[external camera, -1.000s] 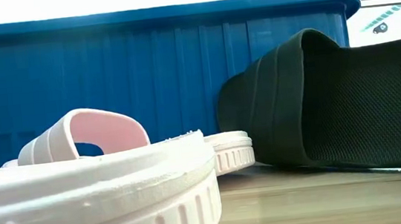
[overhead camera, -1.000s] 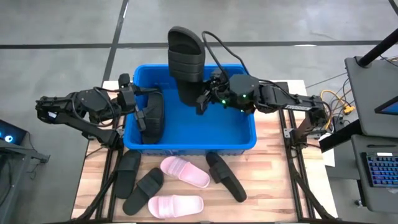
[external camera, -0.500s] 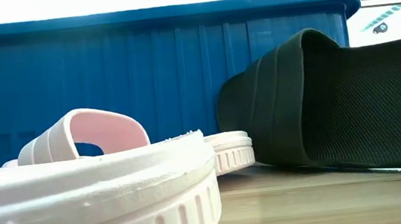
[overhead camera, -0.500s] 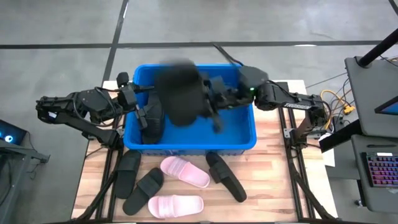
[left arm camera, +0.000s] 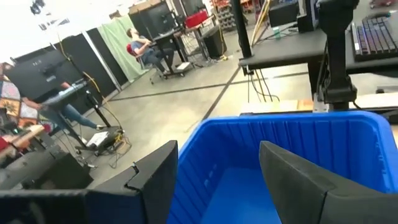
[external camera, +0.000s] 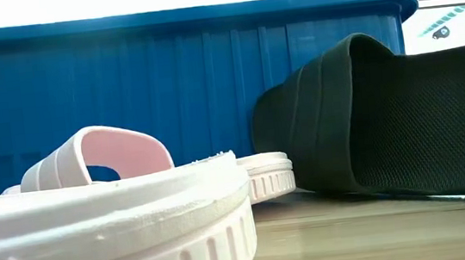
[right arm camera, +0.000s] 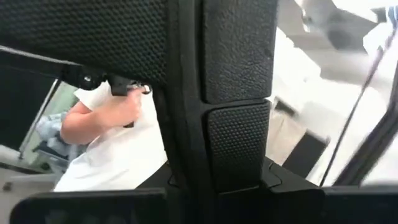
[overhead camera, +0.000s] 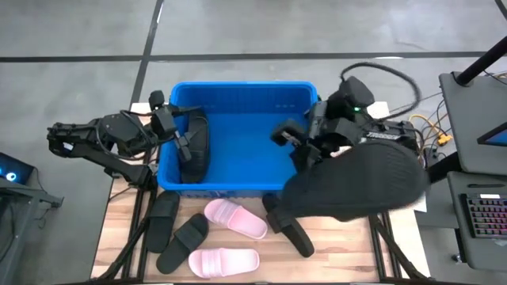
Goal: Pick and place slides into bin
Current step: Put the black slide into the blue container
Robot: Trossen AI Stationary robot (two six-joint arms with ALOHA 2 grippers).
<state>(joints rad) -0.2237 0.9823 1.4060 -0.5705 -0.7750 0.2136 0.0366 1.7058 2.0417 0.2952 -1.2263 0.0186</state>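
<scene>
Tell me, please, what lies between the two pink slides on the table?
In the high view, bare wood only: the upper pink slide and lower pink slide lie apart.

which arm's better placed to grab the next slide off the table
Left, probably. The right gripper is shut on a black slide, so it's busy. The left gripper is open at the bin's left wall, above the black slide in the bin.

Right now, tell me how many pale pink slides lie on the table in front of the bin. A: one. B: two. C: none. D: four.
B: the high view shows one pink slide and a second pink slide on the wood before the bin.
</scene>
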